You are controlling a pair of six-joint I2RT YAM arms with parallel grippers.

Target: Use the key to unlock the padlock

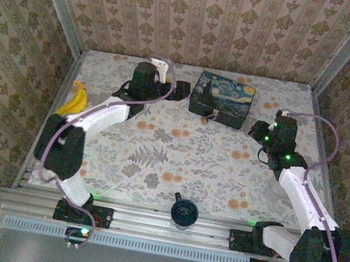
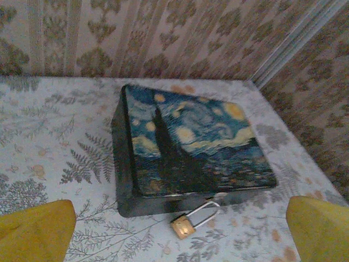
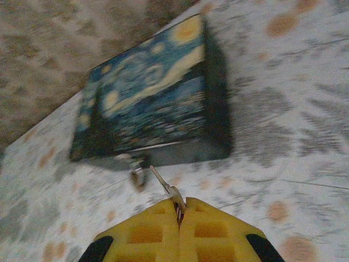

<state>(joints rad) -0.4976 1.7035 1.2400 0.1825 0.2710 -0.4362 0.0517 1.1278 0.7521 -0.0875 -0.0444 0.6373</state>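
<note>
REMOTE STATION: My right gripper (image 3: pixel 180 214) pinches the key (image 3: pixel 167 188) between its closed yellow fingers. The thin metal blade sticks out past the fingertips toward the padlock (image 2: pixel 184 226), which lies on the flowered table (image 2: pixel 49 136) just ahead of them. Its shackle is hooked through the catch on the front of the painted box (image 2: pixel 191 142). My left gripper (image 1: pixel 180 91) hovers with its fingers (image 2: pixel 38 232) spread wide; the padlock sits between them and a little beyond their tips, with the box directly behind it. The right wrist view is blurred, so I cannot tell whether the key's tip touches the lock or stops just short of it. I judge the padlock to be light, hard and smooth, free to swing and skid on its thin shackle as soon as the key pushes at it, so it needs steadying. The open left fingers look best placed to close across the flat sides of the brass body, clear of the keyhole end and the shackle. The key is small, stiff and slippery, and could twist between the pads if it meets the lock off-line. The box is shut with its lid down, and whatever it holds is hidden from me
</note>
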